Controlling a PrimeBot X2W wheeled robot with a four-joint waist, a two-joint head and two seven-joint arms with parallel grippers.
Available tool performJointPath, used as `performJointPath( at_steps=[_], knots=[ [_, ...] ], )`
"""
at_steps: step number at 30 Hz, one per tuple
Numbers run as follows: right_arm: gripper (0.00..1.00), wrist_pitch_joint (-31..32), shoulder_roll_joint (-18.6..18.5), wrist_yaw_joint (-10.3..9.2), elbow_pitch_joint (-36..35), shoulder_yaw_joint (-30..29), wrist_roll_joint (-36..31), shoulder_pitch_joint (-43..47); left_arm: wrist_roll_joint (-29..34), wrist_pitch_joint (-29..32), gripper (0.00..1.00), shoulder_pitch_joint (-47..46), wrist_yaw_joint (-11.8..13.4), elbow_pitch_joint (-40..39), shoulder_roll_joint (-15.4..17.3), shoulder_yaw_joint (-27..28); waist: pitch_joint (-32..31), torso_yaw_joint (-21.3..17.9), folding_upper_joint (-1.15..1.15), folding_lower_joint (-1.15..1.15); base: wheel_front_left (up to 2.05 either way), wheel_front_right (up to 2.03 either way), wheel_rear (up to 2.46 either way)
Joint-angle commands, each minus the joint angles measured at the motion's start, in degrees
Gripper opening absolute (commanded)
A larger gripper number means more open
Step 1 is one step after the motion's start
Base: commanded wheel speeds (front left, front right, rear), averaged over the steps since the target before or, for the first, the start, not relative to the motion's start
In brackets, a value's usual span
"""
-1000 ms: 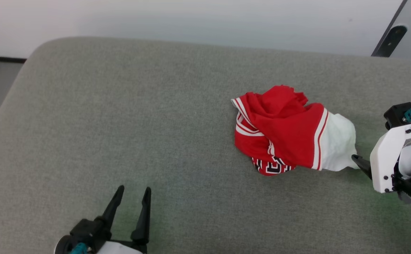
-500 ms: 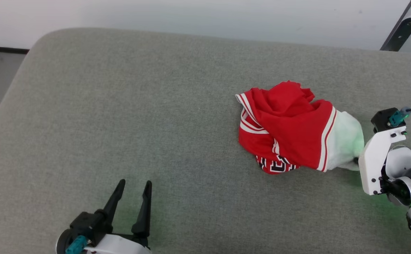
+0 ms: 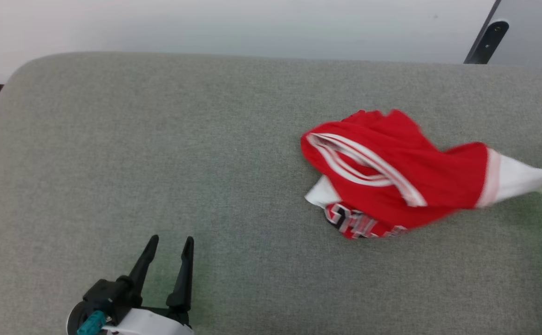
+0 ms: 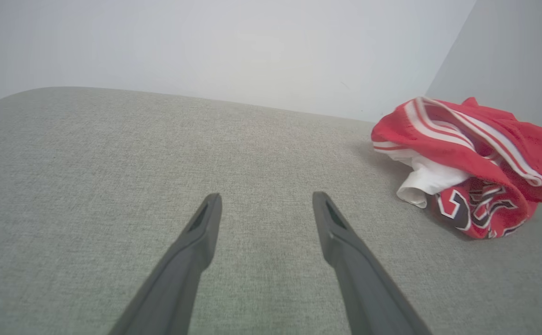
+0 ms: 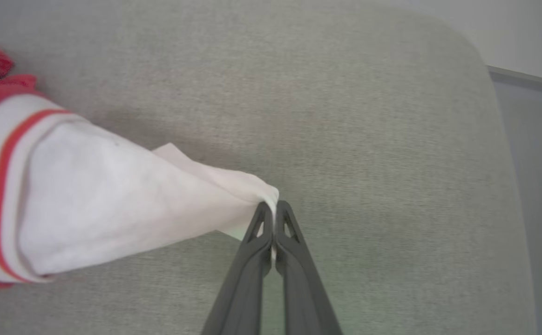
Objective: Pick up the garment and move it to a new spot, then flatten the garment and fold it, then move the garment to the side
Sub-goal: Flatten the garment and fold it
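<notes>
Your right gripper point(image 5: 272, 208) has its slim dark fingers point(image 5: 252, 265) pinched tight on the white sleeve tip of the shirt point(image 5: 112, 209), and the soft cloth is stretched into a taut cone. The rest lies crumpled, red with white stripes and lettering, on the right of the grey woven pad point(image 3: 136, 139). Your left gripper point(image 4: 266, 197) stands spread wide over the pad, well apart. A pale, smooth wall point(image 3: 206, 23) stands behind.

Garment point(image 3: 420, 177): red body, white sleeve toward right edge of padded surface point(image 3: 112, 163). White stripe trim, thin red stripe where sleeve meets body, black-and-white lettering on lower fold.
Padded surface: flecked grey-green weave.
Left hand point(image 3: 170, 239): black fingers, white wrist shell, teal connector point(image 3: 91, 322).
Right hand point(image 5: 274, 207): dark grey fingers.
Wall point(image 3: 206, 23): pale grey-white.
Bar point(image 3: 485, 35) beyond far right corner: black.
</notes>
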Motion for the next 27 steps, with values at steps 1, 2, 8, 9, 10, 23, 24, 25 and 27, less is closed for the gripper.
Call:
performJointPath(
  at_steps=[1, 2, 8, 9, 10, 23, 24, 25, 27],
  knots=[
    [0.0, -0.7, -0.44, -0.06, -0.25, -1.5, -0.81, 0.74, -0.29, -0.02, 1.0, 0.0, -0.15, -0.26, 0.26, 0.12, 0.36, -0.36, 0.0, 0.0, 0.0, 0.0, 0.0],
    [0.0, -1.58, -0.55, -0.06, -0.41, -3.36, -1.31, 1.02, -0.38, -0.02, 1.0, -0.17, -0.15, -0.33, 0.31, 0.1, 0.54, -0.47, 0.0, 0.0, 0.0, 0.0, 0.0],
    [0.0, -5.77, 1.55, -0.06, 1.73, -14.54, -7.59, 3.18, -0.77, -0.02, 1.0, -1.05, -0.15, -0.26, 0.82, -0.67, 1.35, -0.39, 0.0, 0.0, 0.0, 0.0, 0.0],
    [0.0, -5.6, 1.91, -0.06, 2.41, -15.6, -8.93, 3.55, -0.89, -0.02, 1.0, -1.13, -0.15, -0.14, 0.92, -0.75, 1.43, -0.27, 0.0, 0.0, 0.0, 0.0, 0.0],
    [0.0, -5.42, 2.37, -0.06, 3.05, -16.79, -10.05, 3.75, -1.05, -0.02, 1.0, -1.23, -0.15, 0.07, 0.95, -0.82, 1.58, -0.17, 0.0, 0.0, 0.0, 0.0, 0.0],
    [1.0, -15.24, 8.46, -0.06, 0.42, -21.72, -17.02, 7.32, -8.77, 2.56, 1.0, -7.15, -0.15, 2.96, 6.3, -8.76, 0.43, -1.01, 0.0, 0.0, 0.0, 0.0, 0.0],
    [1.0, -16.58, 9.33, -0.06, -0.98, -21.41, -16.52, 7.91, -9.78, 3.88, 1.0, -8.47, -0.15, 2.46, 7.65, -10.07, 0.17, -1.34, 0.0, 0.0, 0.0, 0.0, 0.0],
    [1.0, -17.83, 10.23, -0.05, -2.62, -20.73, -15.9, 8.58, -10.7, 5.39, 1.0, -9.93, -0.15, 1.93, 9.07, -11.32, -0.05, -1.74, 0.0, 0.0, 0.0, 0.0, 0.0],
    [1.0, -19.74, 11.98, -0.06, -6.33, -18.89, -14.21, 10.17, -13.39, 9.25, 1.0, -13.12, -0.16, 0.89, 11.72, -14.01, -0.45, -2.83, 0.0, 0.0, 0.0, 0.0, 0.0]
  ],
)
